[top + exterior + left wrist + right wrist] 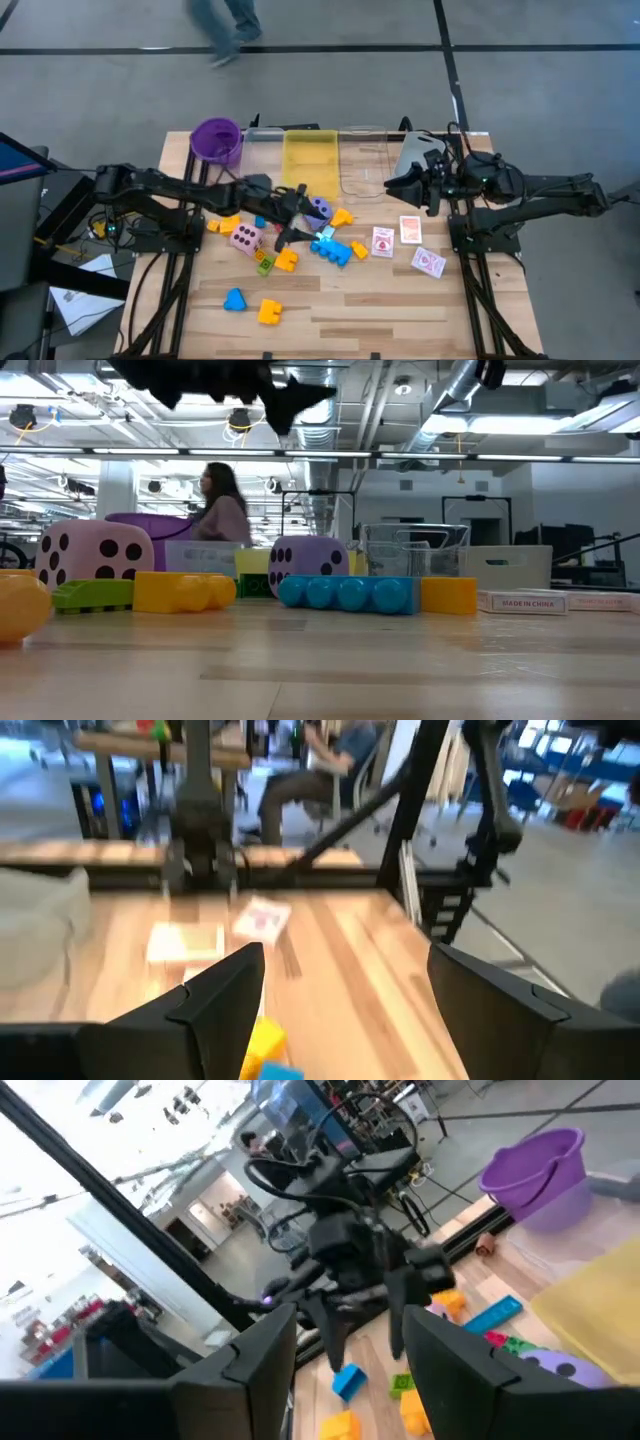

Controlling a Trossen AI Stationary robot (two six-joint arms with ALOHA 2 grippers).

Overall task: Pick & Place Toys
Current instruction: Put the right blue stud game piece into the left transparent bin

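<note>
The toys are lying spread over the middle of the wooden table [400,310]. A pink die [246,239] is sitting beside a green block [265,265] and a yellow block [287,260], with a purple die [318,210] near the yellow tray [309,158]. A long blue block [331,247] is lying between the dice and three red-patterned cards [383,241]. A blue block [234,299] and another yellow block [270,312] are sitting apart, nearer the table's front edge.

The left gripper [289,222] is hanging over the cluster, just beside the purple die and above the long blue block; its fingers [225,1000] are standing apart with nothing between them. The right gripper [397,181] is hovering over the clear tray [362,160], close to a grey tray [415,150]; its fingers [262,1360] are parted and holding nothing. A purple cup [216,140] is standing at the table's far left corner. A person [222,503] is showing in the room behind.
</note>
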